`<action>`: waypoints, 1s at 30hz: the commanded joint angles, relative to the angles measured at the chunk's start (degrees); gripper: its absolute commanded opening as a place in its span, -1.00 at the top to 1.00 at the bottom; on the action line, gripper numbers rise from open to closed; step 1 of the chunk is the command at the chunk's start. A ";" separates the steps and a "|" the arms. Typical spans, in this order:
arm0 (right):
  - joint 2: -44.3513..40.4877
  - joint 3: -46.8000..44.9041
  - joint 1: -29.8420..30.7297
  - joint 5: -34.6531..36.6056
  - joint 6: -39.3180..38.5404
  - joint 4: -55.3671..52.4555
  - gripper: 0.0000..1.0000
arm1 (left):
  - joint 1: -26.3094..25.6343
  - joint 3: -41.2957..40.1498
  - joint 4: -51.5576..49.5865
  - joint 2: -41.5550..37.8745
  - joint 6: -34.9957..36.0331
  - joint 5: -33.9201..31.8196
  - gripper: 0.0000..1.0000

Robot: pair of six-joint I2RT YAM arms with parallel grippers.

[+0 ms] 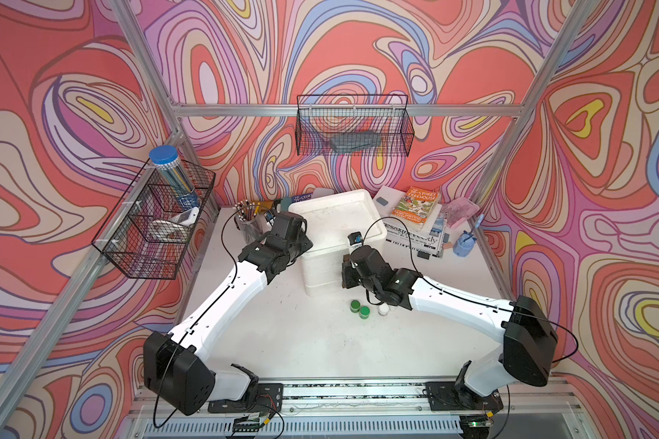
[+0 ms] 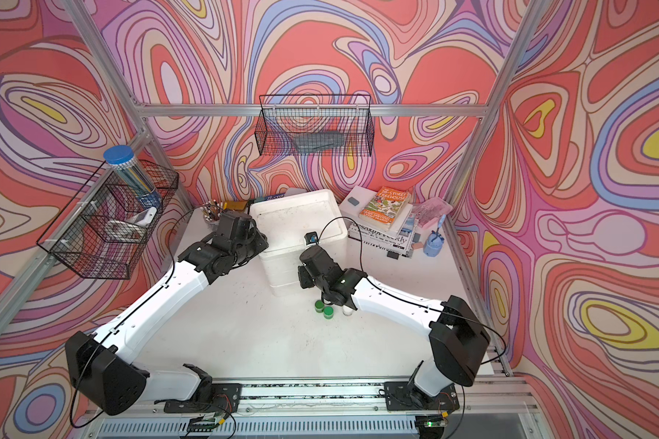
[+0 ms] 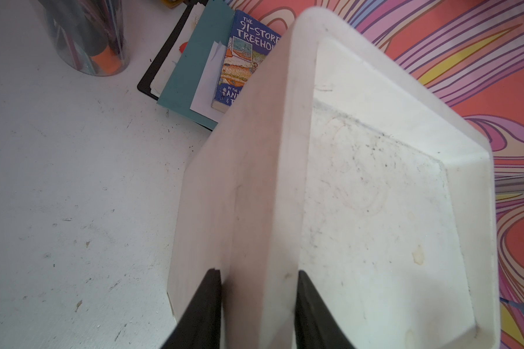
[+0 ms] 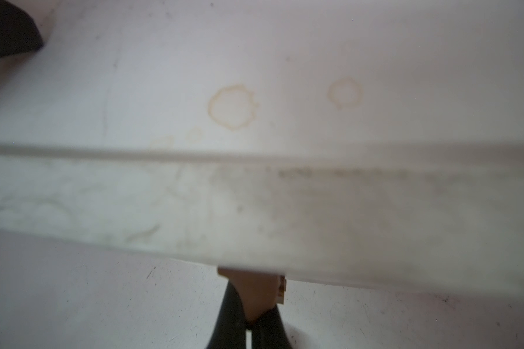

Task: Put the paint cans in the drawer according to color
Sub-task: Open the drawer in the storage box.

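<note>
The left gripper [image 3: 257, 276] clamps the left rim of the white drawer unit [image 1: 320, 273], the right gripper [image 4: 253, 294] pinches a tan tab [image 4: 251, 279] high on its near face (blurred), and the green paint cans [image 1: 364, 311] and a white paint can [image 1: 383, 309] stand on the table [image 1: 282, 334] just nearer.

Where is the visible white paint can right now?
In both top views the white paint can stands on the table, in front of the drawer unit, just right of a green can, partly under the right arm.
</note>
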 commanded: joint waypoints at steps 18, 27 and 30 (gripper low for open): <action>-11.91 -8.47 -0.58 -9.80 -1.52 -2.32 1.00 | -0.96 -4.05 -5.25 0.58 -0.83 1.52 0.30; -16.91 -11.64 -0.56 -19.58 -2.46 -6.42 1.00 | -0.94 -3.88 -4.97 0.95 -0.64 1.67 0.31; -18.10 -12.01 -0.53 -23.63 -3.88 -8.86 1.00 | -0.98 -3.93 -4.94 1.14 -0.65 1.91 0.31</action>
